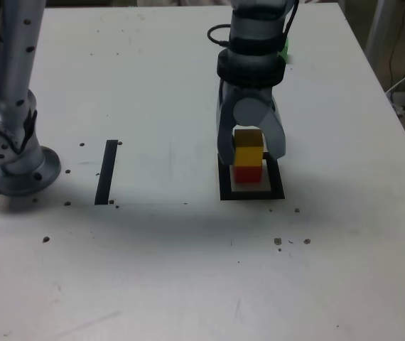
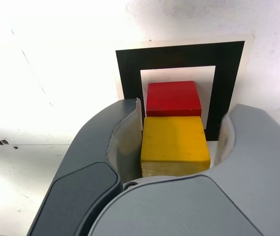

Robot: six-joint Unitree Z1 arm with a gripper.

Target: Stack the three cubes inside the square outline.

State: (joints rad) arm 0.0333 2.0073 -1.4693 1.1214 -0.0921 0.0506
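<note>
Matte grey fingers [image 2: 179,142] spread beside smooth yellow cube [image 2: 175,145], atop red cube [image 2: 173,98], thick black square outline [image 2: 179,55]

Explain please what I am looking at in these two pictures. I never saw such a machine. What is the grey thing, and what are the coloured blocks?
The grey thing is a robot arm on a white table. One picture comes from a camera beside the table; the other from a camera on the arm's wrist, looking down past its gripper. The gripper's two curved jaws stand on either side of a yellow cube, which sits on a red cube. Whether they press it, I cannot tell. The red cube rests inside a black square outline. A green cube peeks out behind the arm, farther back. At the exterior view's left lie a straight black strip and a round grey base.
</note>
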